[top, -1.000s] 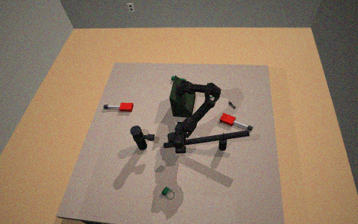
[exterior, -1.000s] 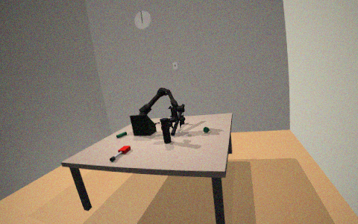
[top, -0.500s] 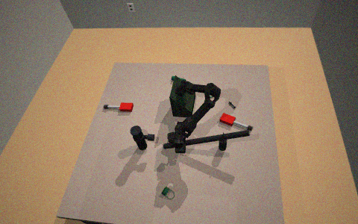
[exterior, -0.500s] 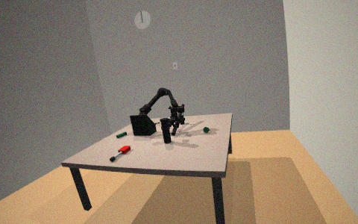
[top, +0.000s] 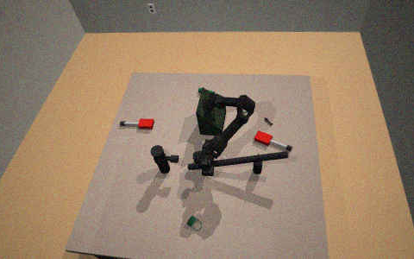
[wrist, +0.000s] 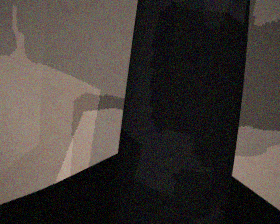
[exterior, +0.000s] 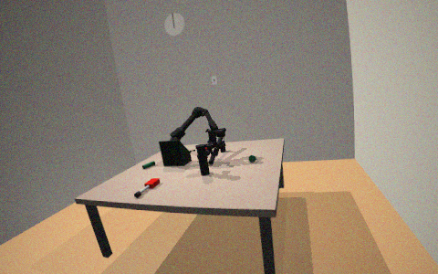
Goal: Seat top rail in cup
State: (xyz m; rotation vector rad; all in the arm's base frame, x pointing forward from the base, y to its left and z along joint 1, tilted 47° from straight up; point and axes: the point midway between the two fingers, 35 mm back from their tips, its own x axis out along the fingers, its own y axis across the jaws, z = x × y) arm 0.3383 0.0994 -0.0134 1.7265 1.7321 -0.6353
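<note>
Rail (top: 245, 161) (wrist: 188, 75) is pinched in my tool (top: 208, 167) (wrist: 167, 171). Its near end stops short of the cup (top: 174, 159), at nine o'clock. Grabbing is this step; next I should push it straight in, then let go.
</note>
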